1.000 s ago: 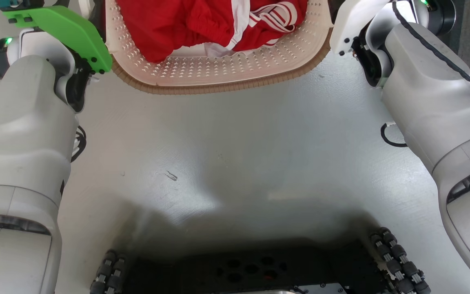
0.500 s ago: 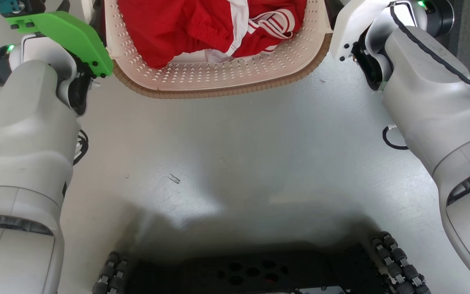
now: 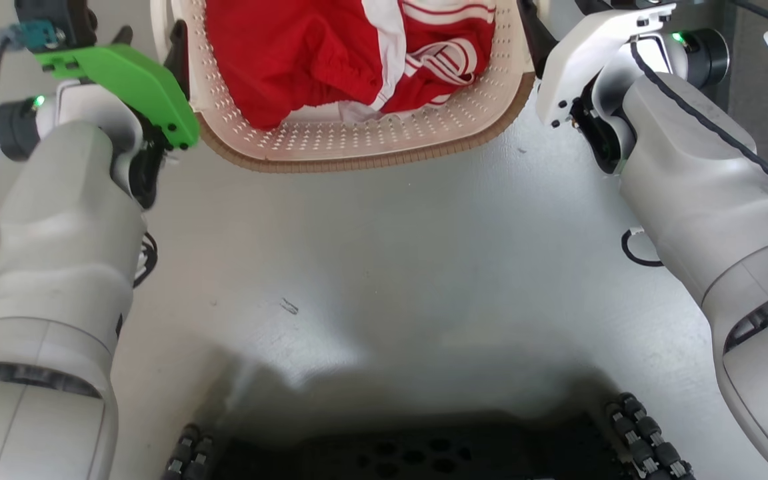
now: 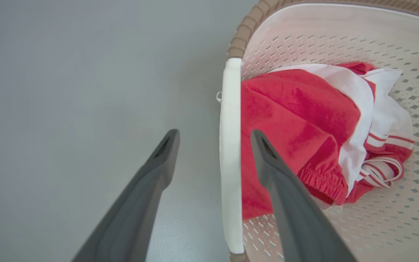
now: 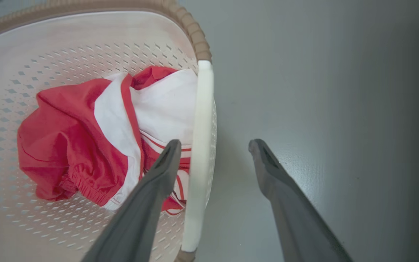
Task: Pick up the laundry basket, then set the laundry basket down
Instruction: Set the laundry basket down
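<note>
1 red-and-white garment [image 3: 291, 60] in the laundry basket [image 3: 357, 139], left gripper [image 4: 214, 134] and right gripper [image 5: 215, 142] both spread astride its white handles [image 4: 230, 109].

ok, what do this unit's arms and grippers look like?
Both arms have bulky pale grey-white shells. The left arm carries a bright green wrist plate; the right arm a white wrist plate and a black cable along it. The left gripper and right gripper each have two long, tapered dark grey fingers.

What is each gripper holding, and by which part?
Nothing yet. Both are open: the left gripper straddles the left handle of the basket, and the right gripper straddles the right handle; neither is clamped.
</note>
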